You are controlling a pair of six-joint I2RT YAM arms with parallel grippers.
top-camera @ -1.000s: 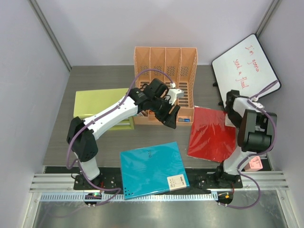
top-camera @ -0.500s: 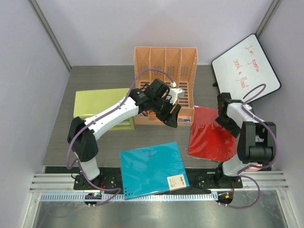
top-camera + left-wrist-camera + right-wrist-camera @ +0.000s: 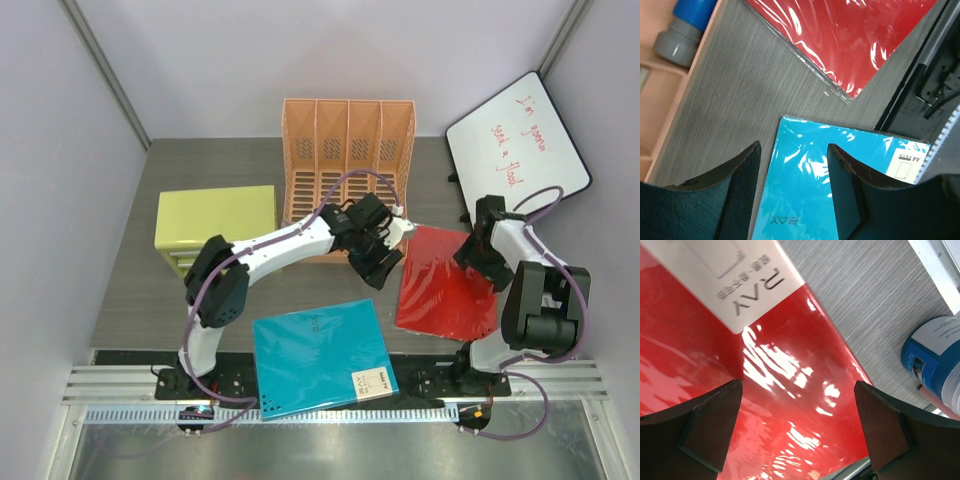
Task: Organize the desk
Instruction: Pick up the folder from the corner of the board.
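Observation:
The dark grey wood-grain desk (image 3: 130,300) holds a teal folder (image 3: 320,355) at the near edge and a red folder (image 3: 440,290) to its right. My left gripper (image 3: 378,262) is open and empty, hovering between the orange rack (image 3: 345,150) and the red folder. In the left wrist view, the left gripper (image 3: 795,150) is above the teal folder's (image 3: 840,170) far corner. My right gripper (image 3: 478,250) is open and empty, over the red folder's far right edge. The right wrist view shows the right gripper (image 3: 797,390) wide above the red folder (image 3: 790,365).
A lime-green drawer cabinet (image 3: 215,225) stands at the left. A whiteboard (image 3: 518,135) with red writing leans at the back right. A blue cylinder with a grey cap (image 3: 685,25) lies at the rack's front. A blue-and-white tub (image 3: 935,355) stands beside the red folder.
My left gripper has swung right and nearer, from the rack's front to the gap beside the red folder. My right gripper has shifted over the red folder's far right edge.

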